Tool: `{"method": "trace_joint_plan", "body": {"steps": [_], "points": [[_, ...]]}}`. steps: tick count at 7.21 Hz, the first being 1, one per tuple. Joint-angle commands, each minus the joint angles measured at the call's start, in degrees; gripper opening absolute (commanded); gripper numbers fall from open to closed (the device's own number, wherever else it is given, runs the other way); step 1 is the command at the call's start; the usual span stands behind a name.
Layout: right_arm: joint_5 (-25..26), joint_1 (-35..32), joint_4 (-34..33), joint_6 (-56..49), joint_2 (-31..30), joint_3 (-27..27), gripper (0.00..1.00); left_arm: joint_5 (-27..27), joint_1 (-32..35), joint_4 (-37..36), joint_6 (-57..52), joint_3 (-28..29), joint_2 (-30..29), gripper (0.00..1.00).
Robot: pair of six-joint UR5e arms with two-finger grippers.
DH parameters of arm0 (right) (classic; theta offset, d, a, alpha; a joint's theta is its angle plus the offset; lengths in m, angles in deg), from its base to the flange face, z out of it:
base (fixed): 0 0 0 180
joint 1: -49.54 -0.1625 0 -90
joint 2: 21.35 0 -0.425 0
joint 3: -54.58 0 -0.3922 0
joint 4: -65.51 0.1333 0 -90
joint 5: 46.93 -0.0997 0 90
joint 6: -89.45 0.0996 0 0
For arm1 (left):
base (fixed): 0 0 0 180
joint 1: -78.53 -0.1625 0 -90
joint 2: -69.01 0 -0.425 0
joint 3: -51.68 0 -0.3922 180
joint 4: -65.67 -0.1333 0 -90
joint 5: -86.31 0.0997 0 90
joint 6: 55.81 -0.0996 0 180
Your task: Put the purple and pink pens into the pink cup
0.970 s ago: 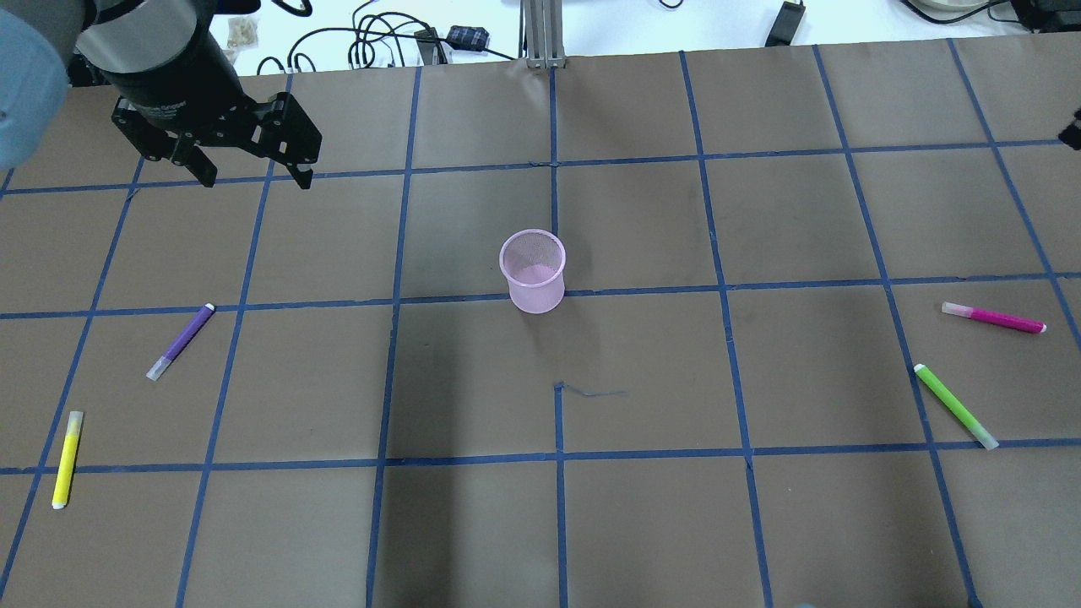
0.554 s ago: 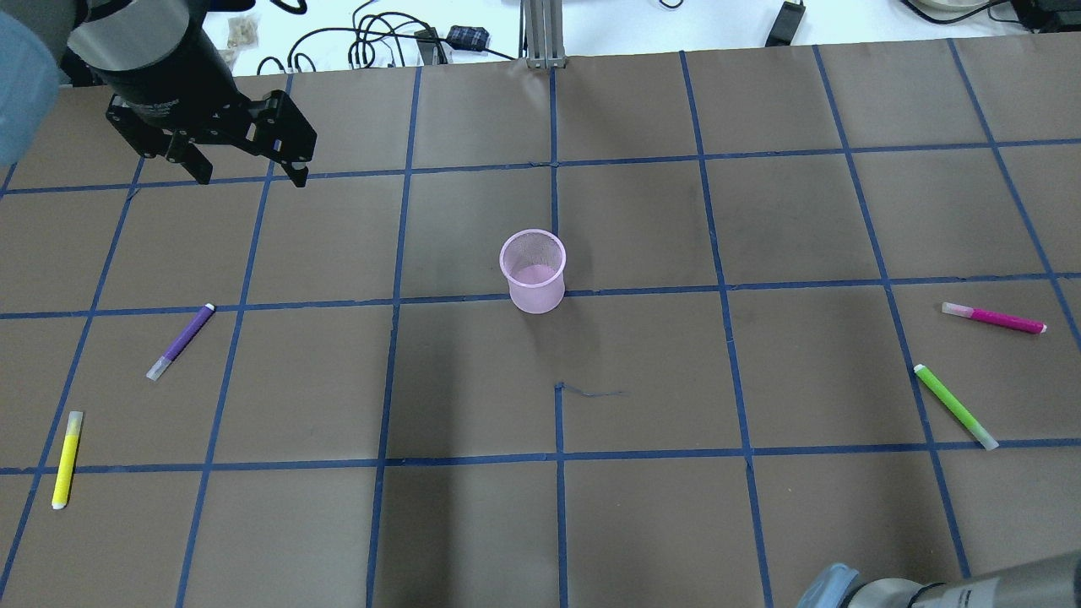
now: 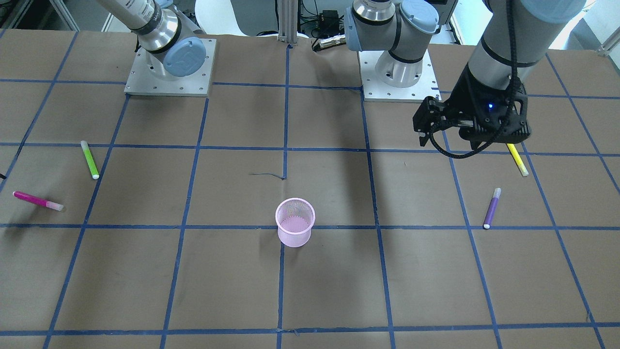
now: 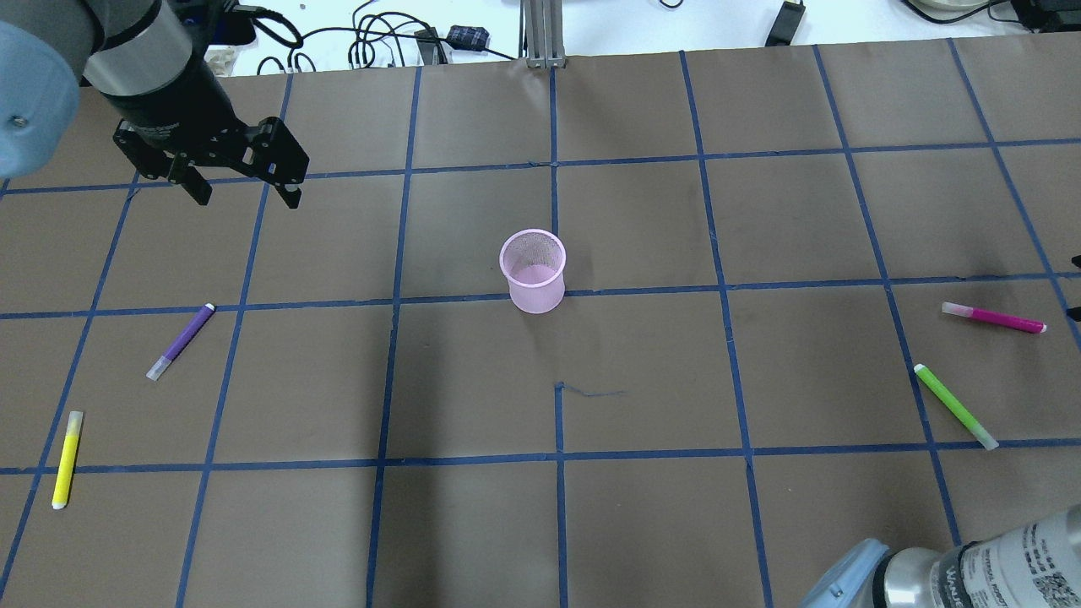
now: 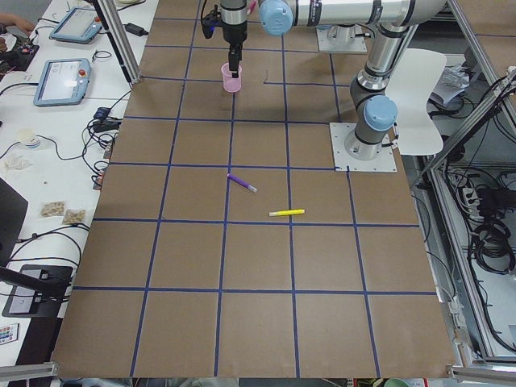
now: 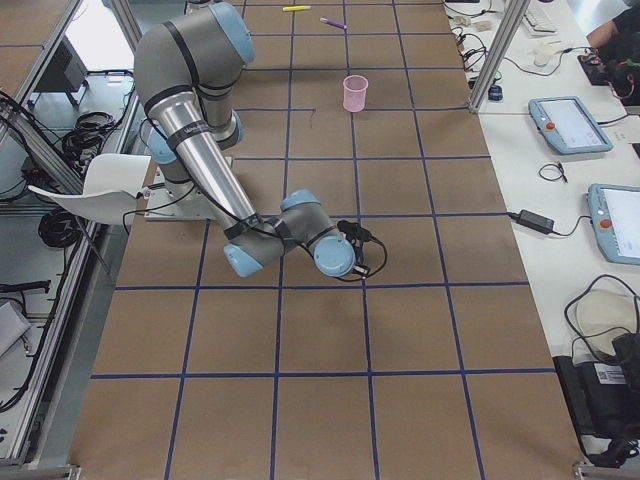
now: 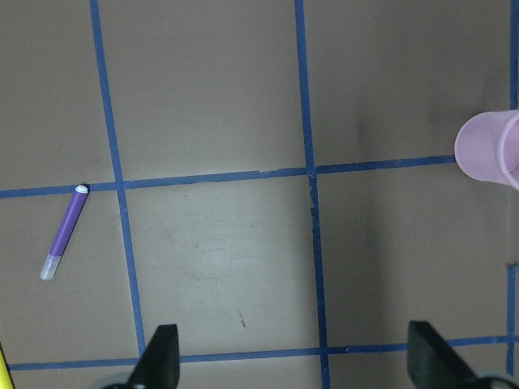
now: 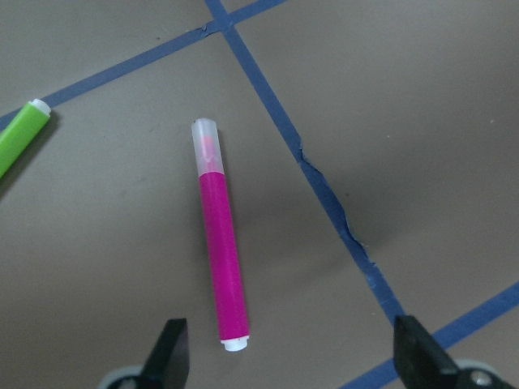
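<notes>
Mid-table, upright on a blue tape line (image 4: pixel 642 292): pink cup (image 4: pixel 533 270), no pen in it yet. Well off to the robot's L, flat on the brown paper (image 4: pixel 473 523): purple pen (image 4: pixel 181 342); well off to the R, also flat: pink pen (image 4: pixel 994 318). Looks like the approach step, w/ neither pen picked up. Above the L half, beyond the purple pen and clear of it: left gripper (image 4: pixel 247 199), jaws wide, nothing between them. Over the pink pen per wrist cam: right gripper (image 8: pixel 296 361), jaws likewise wide, empty, pen nearer one finger than the other. Calls next, prob., for centring over each barrel w/ fingers either side, dropping, closing, then carrying to the cup and tipping the pen upright for entry. Close by, not wanted: yellow pen (image 4: pixel 67 458) near the purple, green pen (image 4: pixel 956 406) near the pink.
</notes>
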Motion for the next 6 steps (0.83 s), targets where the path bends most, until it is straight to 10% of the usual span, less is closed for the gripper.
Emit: {"method": "trace_joint_plan", "body": {"steps": [1, 6], "points": [[-3.8, 3.64, 6.84, -8.96, 2.06, 0.26, 0.85, -0.05, -6.33, -0.71, -9.52, -2.09, -2.35, 1.0], [-5.22, 3.65, 6.78, -16.14, 3.82, 1.85, 0.82, 4.17, -17.34, -14.38, -30.74, -9.31, -11.11, 1.0]]}}
